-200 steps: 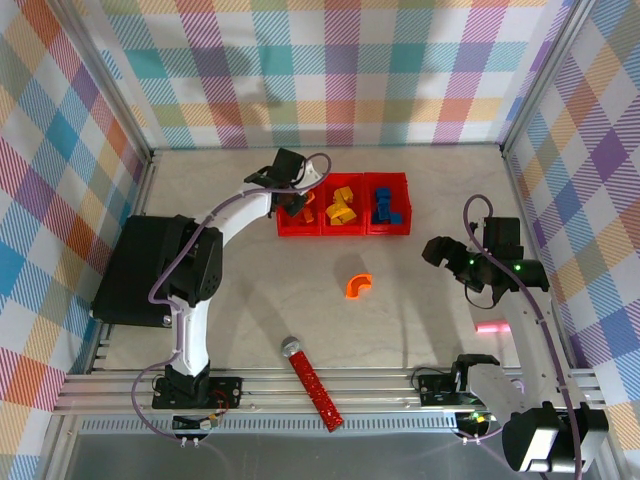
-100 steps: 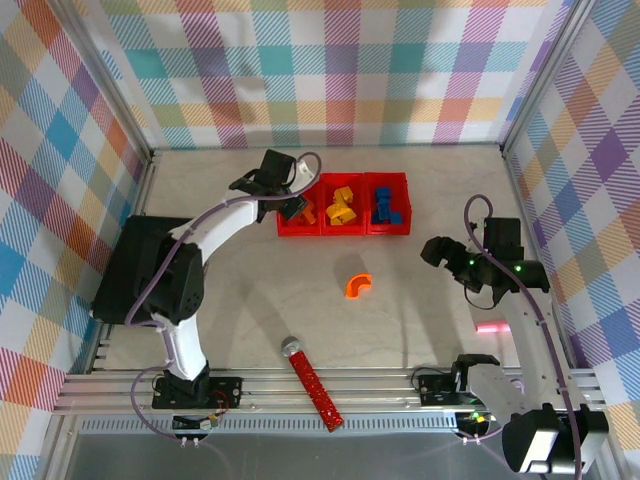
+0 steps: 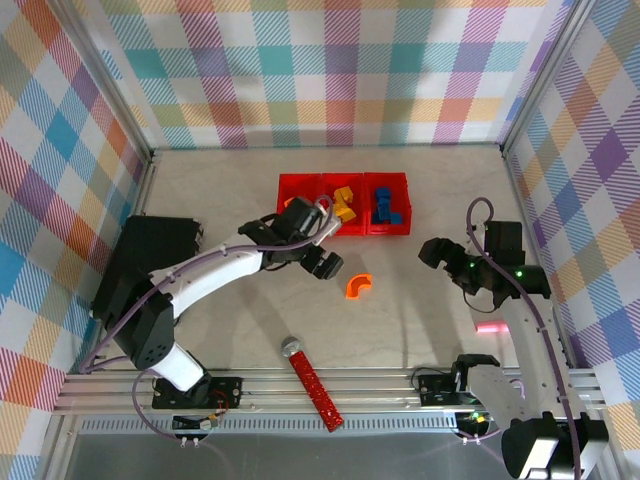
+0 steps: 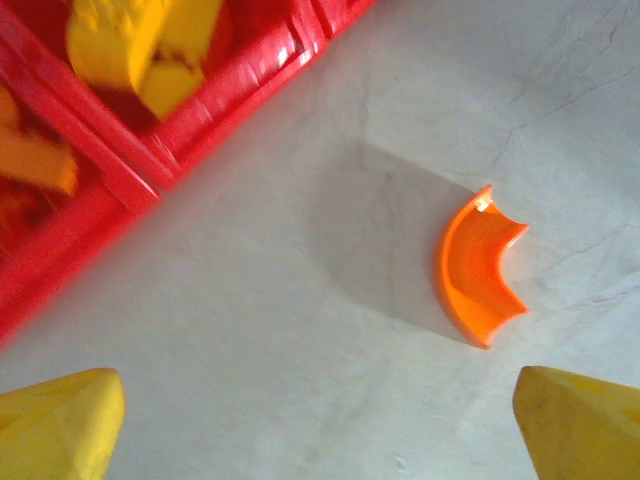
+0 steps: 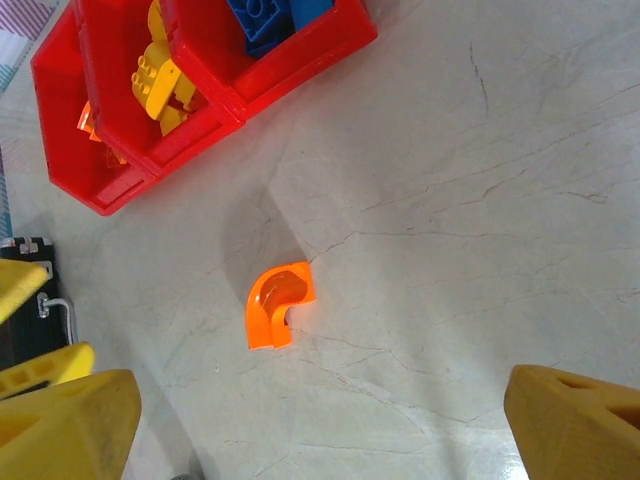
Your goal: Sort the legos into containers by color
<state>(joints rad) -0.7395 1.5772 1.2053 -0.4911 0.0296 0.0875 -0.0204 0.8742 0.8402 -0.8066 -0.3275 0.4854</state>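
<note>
Left hand (image 3: pixel 327 265) spread wide, empty, hovering just beside the one loose orange arch (image 3: pixel 358 286) on the surface (image 3: pixel 230 185) near the red bins (image 3: pixel 388 231); next I centre, descend, close.

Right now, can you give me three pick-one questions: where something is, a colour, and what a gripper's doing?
1. Where is the orange arch? A in a bin; B on the table; C in a gripper.
2. What colour are the legos in the middle bin? A yellow; B green; C white.
3. The left gripper is: A open, empty; B shut on the arch; C shut on a blue brick.
Answers: 1 B, it lies on bare table. 2 A, they look yellow. 3 A, fingers apart, nothing between.
</note>
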